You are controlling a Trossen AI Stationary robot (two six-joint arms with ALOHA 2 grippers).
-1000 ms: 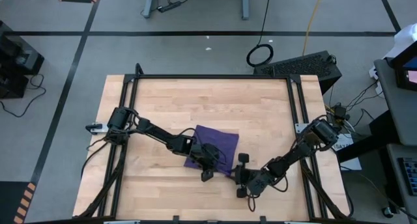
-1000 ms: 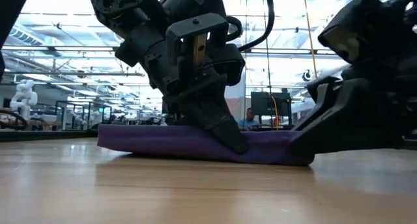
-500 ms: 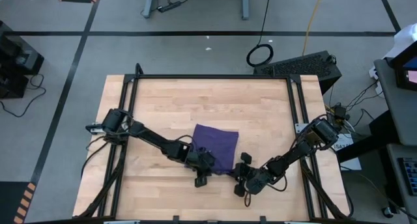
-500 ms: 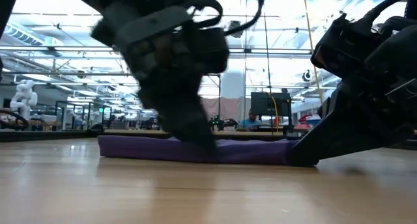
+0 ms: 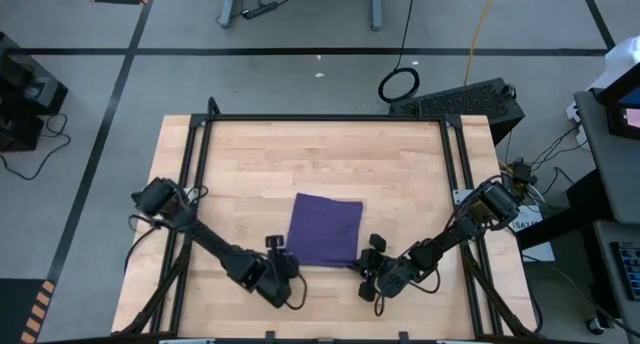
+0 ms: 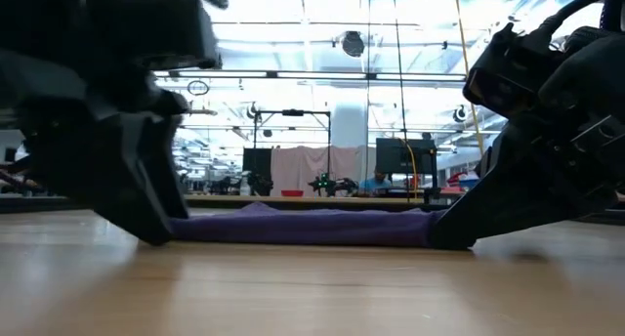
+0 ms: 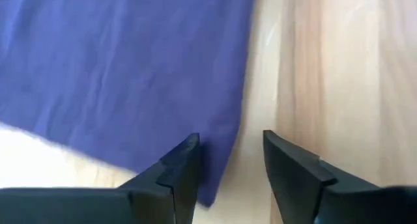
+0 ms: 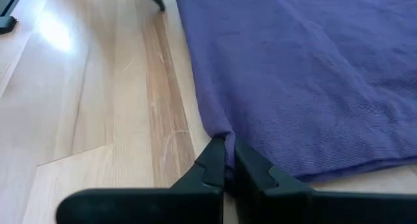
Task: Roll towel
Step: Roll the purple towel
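Note:
The purple towel (image 5: 326,230) lies spread flat on the wooden table, a little near of its middle; in the low view it is a thin strip (image 6: 303,227). My left gripper (image 5: 284,276) is open at the towel's near left corner (image 7: 218,185), which lies below and between its fingertips (image 7: 228,165). My right gripper (image 5: 366,268) is shut on the towel's near right corner. My right gripper pinches the towel's near right corner (image 8: 225,140) between its two fingers (image 8: 212,163). The fingers come slanting down from the table's near right side. The corner stays low at the table, and the rest of the towel lies flat and slack on the wood.
Black frame rails (image 5: 200,184) run along the table's left, right and far sides. Bare wood (image 5: 320,154) stretches from the towel to the far edge. A dark box (image 5: 465,99) sits off the table's far right corner.
My left gripper has come off the towel's near edge and swung toward the table's near left, turning as it went, and now stands at the near left corner. The towel's near edge, pushed up under it before, now lies flat. My right gripper has rolled slightly in place.

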